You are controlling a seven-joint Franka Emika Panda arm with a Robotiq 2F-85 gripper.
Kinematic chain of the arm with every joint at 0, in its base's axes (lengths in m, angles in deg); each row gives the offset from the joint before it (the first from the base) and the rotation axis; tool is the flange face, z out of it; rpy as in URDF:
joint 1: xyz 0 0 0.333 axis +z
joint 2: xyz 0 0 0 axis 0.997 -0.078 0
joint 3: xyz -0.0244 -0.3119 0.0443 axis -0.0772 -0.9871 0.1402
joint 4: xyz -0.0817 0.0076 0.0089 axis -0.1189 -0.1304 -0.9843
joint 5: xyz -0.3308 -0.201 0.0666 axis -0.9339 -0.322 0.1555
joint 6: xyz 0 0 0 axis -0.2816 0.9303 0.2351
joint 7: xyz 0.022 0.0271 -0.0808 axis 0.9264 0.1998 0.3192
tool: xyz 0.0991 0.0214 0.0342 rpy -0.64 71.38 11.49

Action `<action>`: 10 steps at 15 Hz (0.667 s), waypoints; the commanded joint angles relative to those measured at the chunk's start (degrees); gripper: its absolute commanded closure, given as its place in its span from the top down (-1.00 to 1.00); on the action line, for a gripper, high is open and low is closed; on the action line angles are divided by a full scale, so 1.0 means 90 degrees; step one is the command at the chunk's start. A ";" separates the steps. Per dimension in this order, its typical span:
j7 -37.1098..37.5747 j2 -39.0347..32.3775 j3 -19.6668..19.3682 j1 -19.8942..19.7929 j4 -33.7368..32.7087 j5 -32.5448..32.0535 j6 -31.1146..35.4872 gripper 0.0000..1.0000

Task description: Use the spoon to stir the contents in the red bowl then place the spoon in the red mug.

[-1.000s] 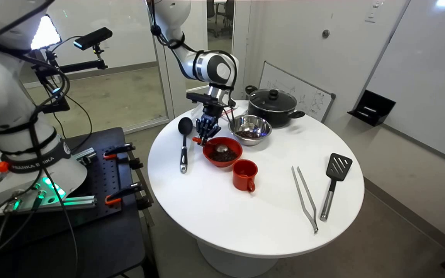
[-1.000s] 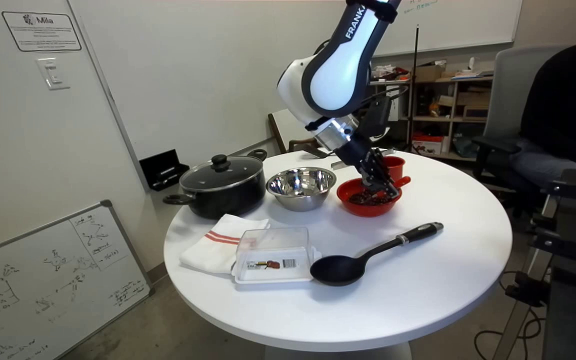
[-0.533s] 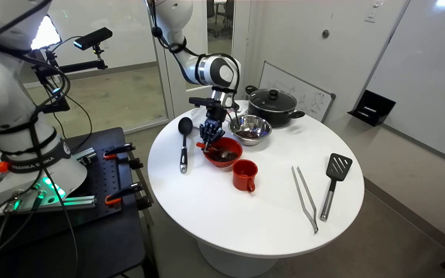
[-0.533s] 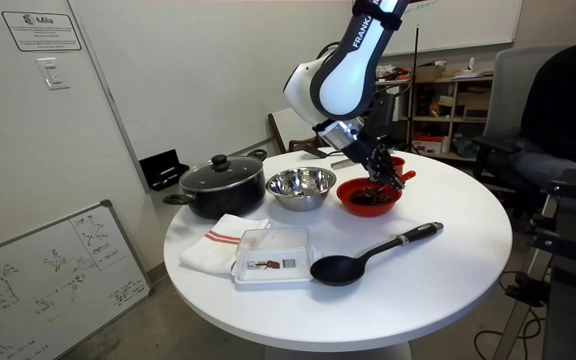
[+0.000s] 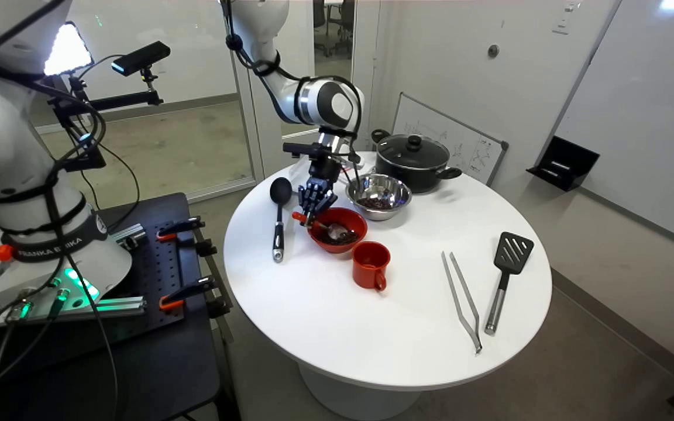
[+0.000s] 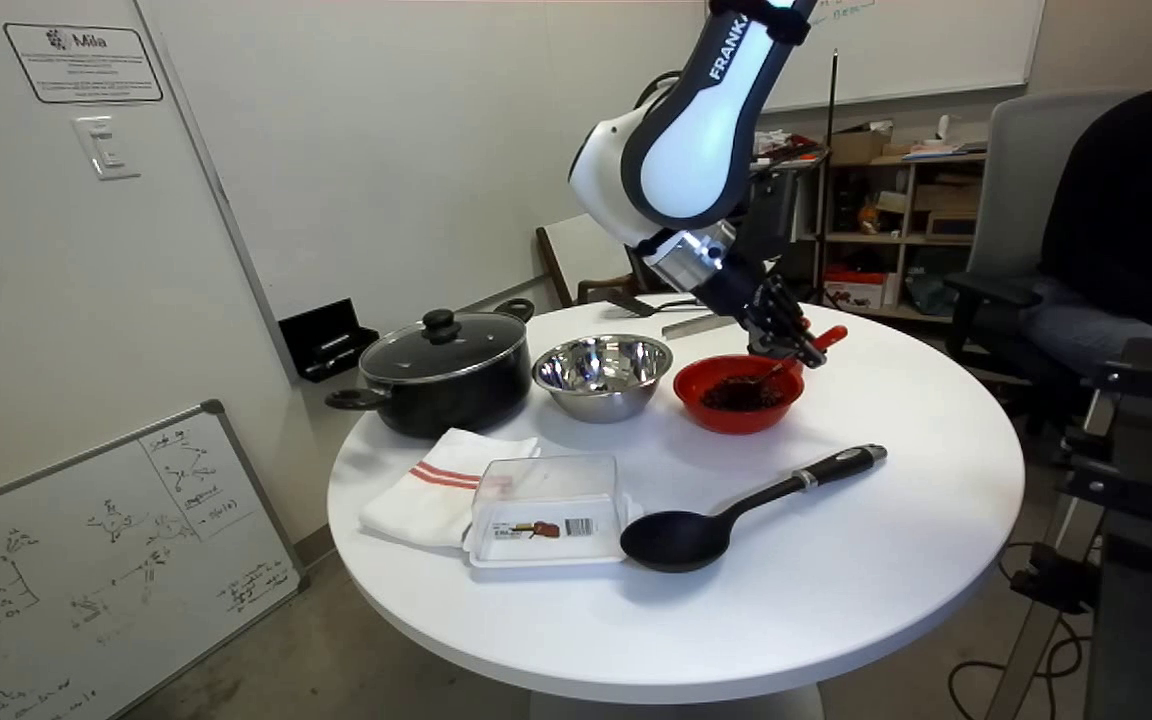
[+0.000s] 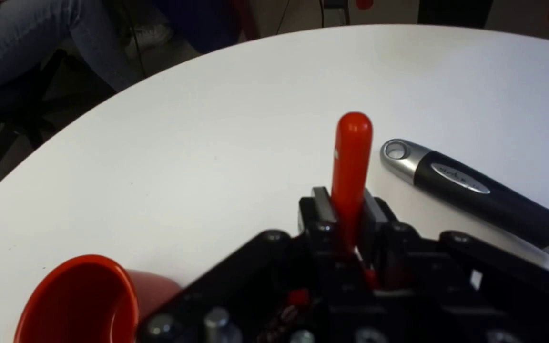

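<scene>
Wall sign [image 6: 84, 63] reads "Mila"; smaller print illegible. "FRANKA" on the arm [image 6: 684, 180], "FRANKA EMIKA" partly covered on its base [image 5: 94, 258]. Clear plastic box [image 6: 548, 480] has a label [image 6: 542, 528] with barcode and picture, wording too small. On the black spoon [image 7: 484, 199], oval badge [image 7: 460, 177] on the handle, lettering unclear. Leaning whiteboard [image 6: 126, 560] has handwriting and sketches, can't read.

In the red bowl [image 6: 736, 422]: dark bits [image 6: 736, 396] plus the metal head of the red-handled spoon [image 7: 352, 147], handle slanting up over the rim. The gripper [image 7: 349, 209] is clamped on that handle, a fingertip each side. Upright red mug [image 5: 366, 272] just beside the red bowl; can't tell if touching. In an exterior view, dark pieces [image 5: 375, 203] at the bottom of the steel bowl [image 6: 604, 406]. Black pot [image 6: 461, 405] has its lid [image 6: 456, 350] on.

All on a round white table [image 6: 736, 635]. The black spoon lies there too, head next to the plastic box; a white towel [image 6: 426, 500] with red stripes alongside. Tongs [image 5: 466, 287] and a slotted spatula [image 5: 505, 279] lie near each other. Beyond: person [image 6: 1126, 200] in a grey chair [image 6: 1006, 200], shelves [image 6: 908, 200] with boxes.
</scene>
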 commanded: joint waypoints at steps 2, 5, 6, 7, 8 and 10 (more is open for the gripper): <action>0.0102 0.0533 0.0180 0.0214 0.0362 -0.0094 -0.0347 -0.93; 0.0099 0.0330 0.0229 0.0250 0.0114 -0.0061 -0.0574 -0.93; 0.0065 0.0265 0.0229 0.0218 0.0059 -0.0027 -0.0600 -0.93; 0.0083 0.0188 0.0200 0.0185 0.0005 -0.0003 -0.0631 -0.93; 0.0026 0.0163 0.0205 0.0143 0.0021 -0.0020 -0.0492 -0.93; -0.0014 0.0027 0.0189 0.0045 -0.0018 0.0013 -0.0374 -0.93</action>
